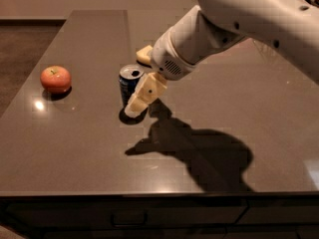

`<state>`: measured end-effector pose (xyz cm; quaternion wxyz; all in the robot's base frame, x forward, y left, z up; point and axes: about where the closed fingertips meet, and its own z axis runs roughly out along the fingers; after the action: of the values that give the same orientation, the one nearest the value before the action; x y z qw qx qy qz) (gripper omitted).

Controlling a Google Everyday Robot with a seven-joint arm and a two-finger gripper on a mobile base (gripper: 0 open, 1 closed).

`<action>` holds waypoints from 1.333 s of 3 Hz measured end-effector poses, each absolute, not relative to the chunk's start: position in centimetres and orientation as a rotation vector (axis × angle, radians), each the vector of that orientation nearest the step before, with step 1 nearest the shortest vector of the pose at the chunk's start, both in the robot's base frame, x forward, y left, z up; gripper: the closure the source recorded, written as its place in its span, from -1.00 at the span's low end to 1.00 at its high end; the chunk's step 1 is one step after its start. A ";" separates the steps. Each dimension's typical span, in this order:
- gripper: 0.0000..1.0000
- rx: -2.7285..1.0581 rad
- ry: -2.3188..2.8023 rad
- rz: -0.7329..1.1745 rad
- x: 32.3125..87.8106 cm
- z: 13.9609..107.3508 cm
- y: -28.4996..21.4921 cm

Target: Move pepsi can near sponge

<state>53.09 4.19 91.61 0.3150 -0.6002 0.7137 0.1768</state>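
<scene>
Metal pepsi can (128,85) was dark blue, silver-topped. Foam sponge (143,55) block was pale yellow. Round apple (55,78) was red-orange. Glossy bench (84,153) was grey-brown. Blocky cream pincer (133,109) sat just beside the can, on white arm (239,19).

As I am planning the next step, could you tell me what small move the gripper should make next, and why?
Probably settle the gripper a little further onto the pepsi can to secure it. It sits open at the upright can's upper part, not yet holding it. The sponge lies just behind, partly hidden by the arm, so only a short carry follows.
</scene>
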 end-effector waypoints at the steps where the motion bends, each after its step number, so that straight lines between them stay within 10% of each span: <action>1: -0.67 -1.574 1.887 0.487 53.5 91.2 5.4; 4: 0.73 -1.522 1.920 0.533 54.8 91.9 5.4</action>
<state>54.76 5.44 91.88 0.3118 -0.5768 0.7275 0.2020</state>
